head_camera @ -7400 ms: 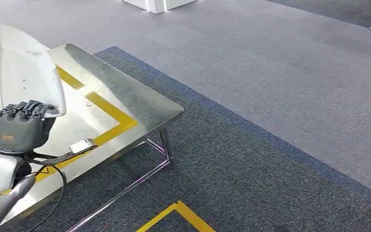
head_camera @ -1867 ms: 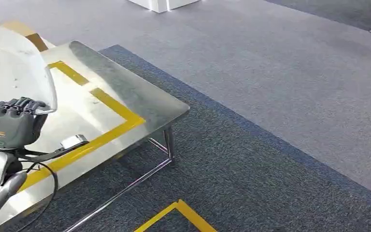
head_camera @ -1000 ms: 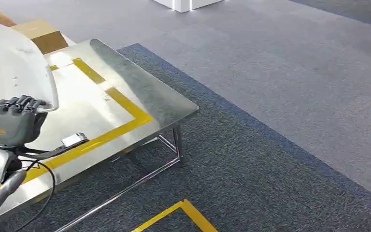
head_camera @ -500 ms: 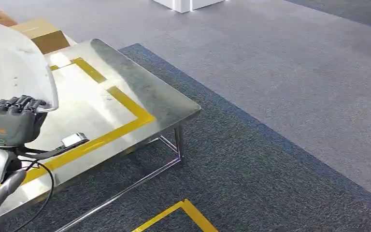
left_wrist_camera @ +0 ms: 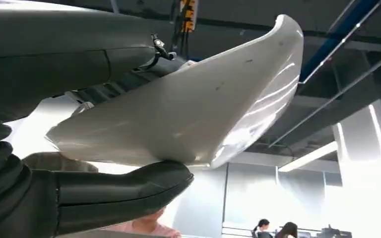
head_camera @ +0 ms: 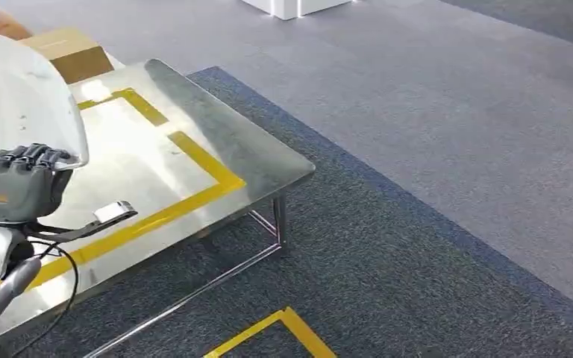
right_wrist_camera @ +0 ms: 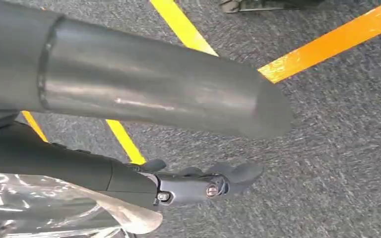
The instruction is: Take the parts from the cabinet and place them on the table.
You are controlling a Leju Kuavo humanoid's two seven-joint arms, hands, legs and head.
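Left robot hand (head_camera: 16, 183) grasping white curved part (head_camera: 30, 97), fingers (head_camera: 33, 155) wrapped over lower edge, part upright above steel desk (head_camera: 216, 145) with yellow tape border (head_camera: 194, 160). Right robot hand (right_wrist_camera: 144, 129) hanging over grey carpet (right_wrist_camera: 337, 148), clear plastic piece (right_wrist_camera: 54, 208) against its fingers; grasp state unclear. Cardboard box (head_camera: 71, 52) beside desk's far edge.
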